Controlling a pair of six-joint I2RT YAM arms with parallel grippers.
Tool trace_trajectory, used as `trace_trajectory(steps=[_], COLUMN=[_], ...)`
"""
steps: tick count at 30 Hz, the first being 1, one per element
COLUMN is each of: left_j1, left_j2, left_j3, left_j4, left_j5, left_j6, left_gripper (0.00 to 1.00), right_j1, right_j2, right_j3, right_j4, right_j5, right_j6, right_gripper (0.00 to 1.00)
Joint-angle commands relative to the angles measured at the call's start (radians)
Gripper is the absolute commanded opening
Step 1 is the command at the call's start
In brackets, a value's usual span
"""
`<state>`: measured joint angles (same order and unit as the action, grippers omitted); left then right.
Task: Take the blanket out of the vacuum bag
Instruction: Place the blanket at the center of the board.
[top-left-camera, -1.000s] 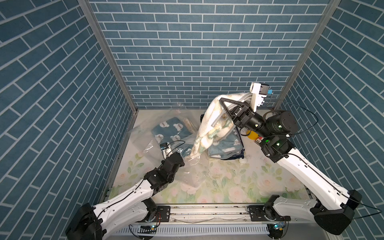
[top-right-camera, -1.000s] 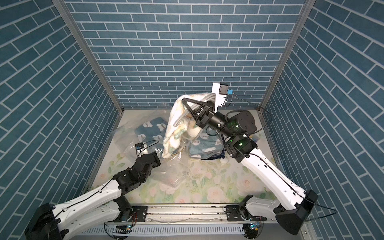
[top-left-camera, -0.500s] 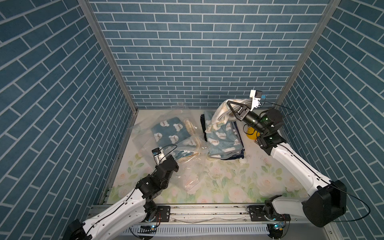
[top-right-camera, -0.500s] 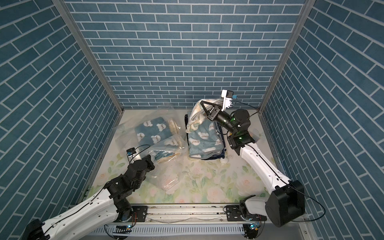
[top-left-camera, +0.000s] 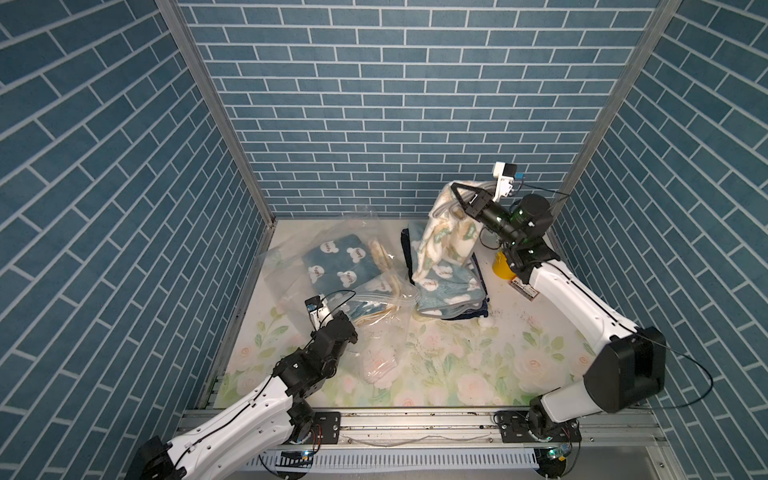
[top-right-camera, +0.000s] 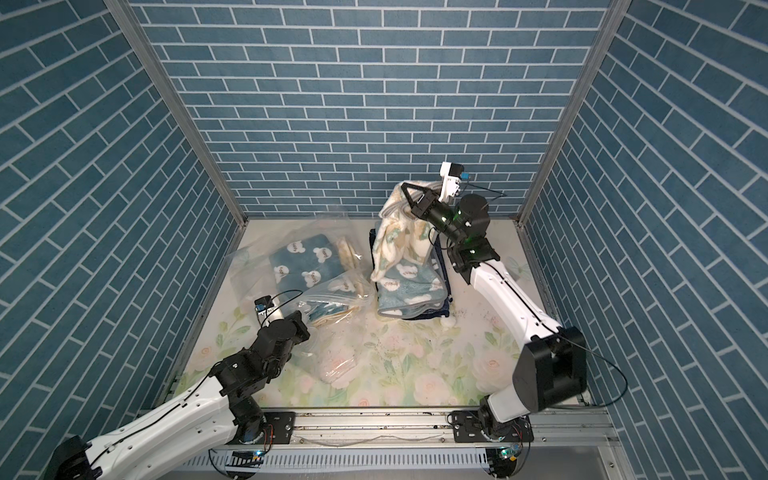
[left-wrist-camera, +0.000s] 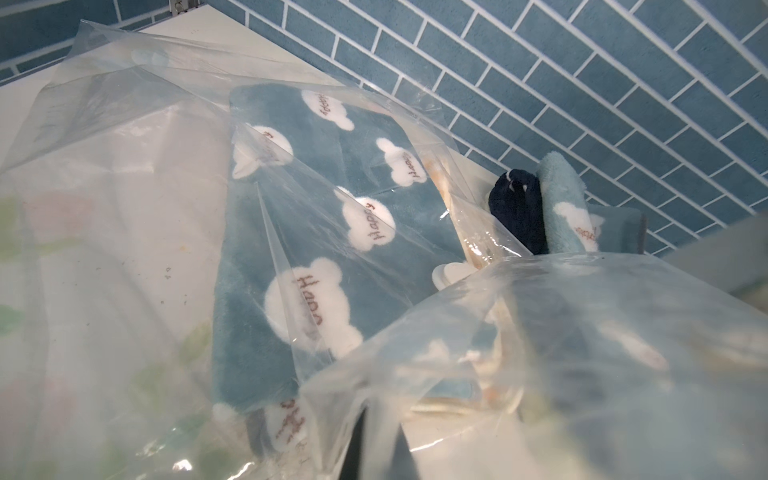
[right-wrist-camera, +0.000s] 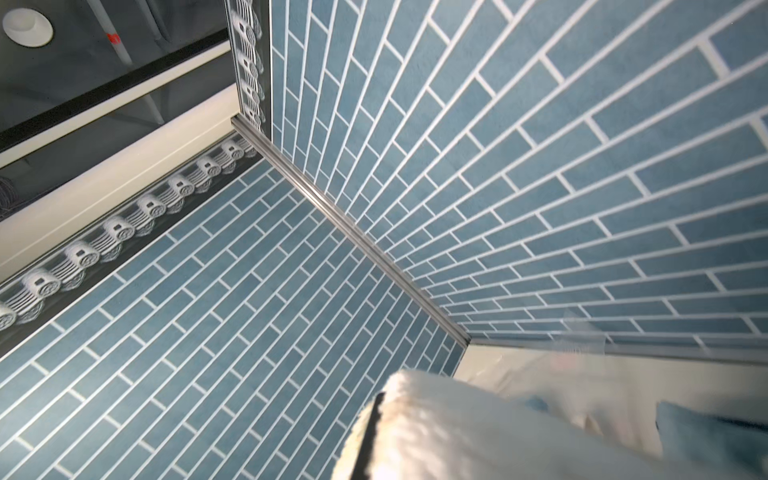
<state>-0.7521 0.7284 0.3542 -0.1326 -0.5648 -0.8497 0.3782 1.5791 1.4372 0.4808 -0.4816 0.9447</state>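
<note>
In both top views, saw the vacuum bag (top-left-camera: 286, 266) (top-right-camera: 249, 257) crumpled on the floral desk (top-left-camera: 457, 365) at centre left of the frame, with a blue cloud-print blanket (top-left-camera: 336, 262) lying inside it. Noted the left tool (top-left-camera: 349, 330) at the bag's near edge, pressed together on a fold of the plastic. Toward the upper right, found the right tool (top-left-camera: 454, 189) (top-right-camera: 405, 187) up high and pinching a cream blanket (top-left-camera: 440, 232) (top-right-camera: 390, 241), outside the bag, its lower end hanging onto a stack of folded blankets (top-left-camera: 449, 291). From the left wrist, looked through the vacuum bag (left-wrist-camera: 124, 124) at the blue cloud-print blanket (left-wrist-camera: 332, 166), with the stack of folded blankets (left-wrist-camera: 565, 199) beyond it by the brick wall (left-wrist-camera: 582, 83). Caught one dark finger (left-wrist-camera: 359, 449) behind the film, close to the lens. From the right wrist, saw the fluffy cream blanket (right-wrist-camera: 457, 424) against one dark finger (right-wrist-camera: 370, 436), with the brick wall (right-wrist-camera: 540, 166) behind.
</note>
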Motion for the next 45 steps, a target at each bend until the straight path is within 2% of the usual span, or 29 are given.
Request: trace_trajectory(steps=[1, 3, 4, 9, 12, 16, 27, 32, 37, 45], left_j1=[0.005, 0.006, 0.007, 0.006, 0.006, 0.006, 0.006, 0.006, 0.007, 0.007], left_j2=[0.027, 0.034, 0.033, 0.019, 0.020, 0.013, -0.021, -0.035, -0.018, -0.027], left_j3=[0.030, 0.035, 0.034, 0.014, 0.008, -0.004, -0.017, -0.014, -0.017, -0.038], left_j4=[0.008, 0.012, 0.017, 0.044, 0.051, 0.054, 0.053, 0.059, 0.070, 0.091], left_j5=[-0.004, -0.004, -0.004, 0.004, 0.016, 0.024, 0.027, 0.022, 0.033, 0.036], left_j6=[0.033, 0.037, 0.039, 0.034, 0.030, 0.017, 0.009, 0.016, 0.018, 0.017], left_gripper=[0.00, 0.00, 0.00, 0.00, 0.00, 0.00, 0.00, 0.00, 0.00, 0.00], right_j1=[-0.022, -0.022, -0.021, 0.012, 0.055, 0.071, 0.079, 0.091, 0.087, 0.049], right_j2=[0.050, 0.033, 0.011, -0.071, -0.061, -0.058, -0.072, -0.175, -0.286, -0.336], right_j3=[0.146, 0.113, 0.043, -0.473, -0.633, -0.649, -0.538, -0.639, -0.761, -0.981], right_j4=[-0.030, -0.025, -0.018, 0.195, 0.316, 0.290, 0.182, 0.171, 0.098, 0.086], right_j5=[0.007, 0.032, 0.064, 0.163, 0.184, 0.206, 0.202, 0.213, 0.240, 0.265], right_j6=[-0.050, -0.021, 0.006, 0.222, 0.310, 0.298, 0.261, 0.297, 0.266, 0.253], right_gripper=[0.00, 0.00, 0.00, 0.00, 0.00, 0.00, 0.00, 0.00, 0.00, 0.01])
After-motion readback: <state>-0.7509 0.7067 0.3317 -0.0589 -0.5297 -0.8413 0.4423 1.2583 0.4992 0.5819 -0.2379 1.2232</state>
